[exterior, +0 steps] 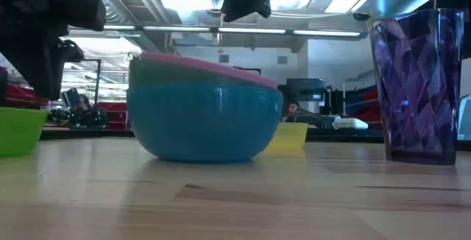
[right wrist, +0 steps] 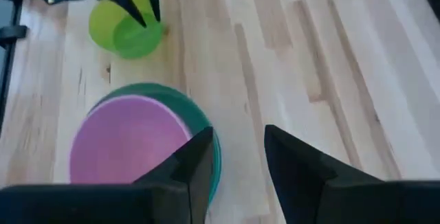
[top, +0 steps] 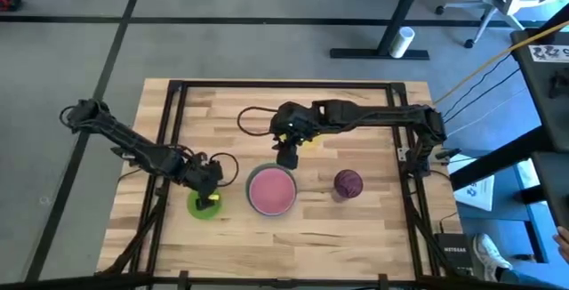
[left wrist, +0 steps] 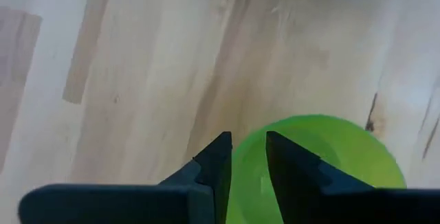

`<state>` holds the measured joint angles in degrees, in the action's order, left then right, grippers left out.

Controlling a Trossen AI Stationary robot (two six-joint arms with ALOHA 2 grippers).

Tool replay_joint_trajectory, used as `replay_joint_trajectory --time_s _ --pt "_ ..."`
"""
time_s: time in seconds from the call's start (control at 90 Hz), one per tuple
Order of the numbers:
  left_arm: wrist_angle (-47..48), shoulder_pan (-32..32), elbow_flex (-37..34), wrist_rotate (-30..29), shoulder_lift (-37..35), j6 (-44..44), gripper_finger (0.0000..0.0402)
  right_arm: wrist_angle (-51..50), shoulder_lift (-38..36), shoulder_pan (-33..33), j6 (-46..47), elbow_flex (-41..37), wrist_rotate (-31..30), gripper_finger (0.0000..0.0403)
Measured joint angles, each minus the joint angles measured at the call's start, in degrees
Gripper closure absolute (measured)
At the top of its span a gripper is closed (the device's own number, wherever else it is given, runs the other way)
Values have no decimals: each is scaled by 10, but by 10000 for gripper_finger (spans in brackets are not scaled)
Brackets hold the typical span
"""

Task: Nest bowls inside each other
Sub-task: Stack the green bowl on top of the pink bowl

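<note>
A pink bowl [top: 271, 190] sits nested in a teal-green one [right wrist: 199, 114], which sits inside a blue bowl [exterior: 202, 126] at the table's middle front. My right gripper [right wrist: 237, 131] hangs open above the stack's far edge, holding nothing. To the left, a lime-green bowl [top: 205, 207] has my left gripper [left wrist: 247, 138] open above its rim. A small yellow bowl [exterior: 288, 137] stands on the table behind the stack, partly under my right arm. A tall faceted dark purple cup [top: 348, 183] stands upright to the stack's right. My left gripper hovers over the lime-green bowl's rim [left wrist: 249, 157] with its two fingers apart. The fingers come from above, pointing down. In the low view the bowl's bottom [exterior: 13, 148] seems to sit on the table.
A dark metal frame [top: 173, 90] runs around the wooden tabletop. A black cable [top: 253, 112] loops over the far middle. Bare wood shows along the near edge [top: 284, 241] and at the far left.
</note>
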<state>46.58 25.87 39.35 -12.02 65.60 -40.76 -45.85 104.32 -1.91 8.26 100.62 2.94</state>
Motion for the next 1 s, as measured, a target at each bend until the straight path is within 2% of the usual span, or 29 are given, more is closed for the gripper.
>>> replay_joint_trajectory --time_s 0.222,0.589,0.889,1.0 --pt "10 0 -27 0 0 -40 328 -4 -3 0 0 0 0 285" --pt "9 0 -33 6 0 -44 327 -8 -4 0 0 0 0 285" --pt "41 -9 -60 7 0 -111 327 -32 -4 0 -1 0 -4 285" --pt "34 -20 -63 12 0 -111 327 -31 -4 0 -3 0 -9 285"
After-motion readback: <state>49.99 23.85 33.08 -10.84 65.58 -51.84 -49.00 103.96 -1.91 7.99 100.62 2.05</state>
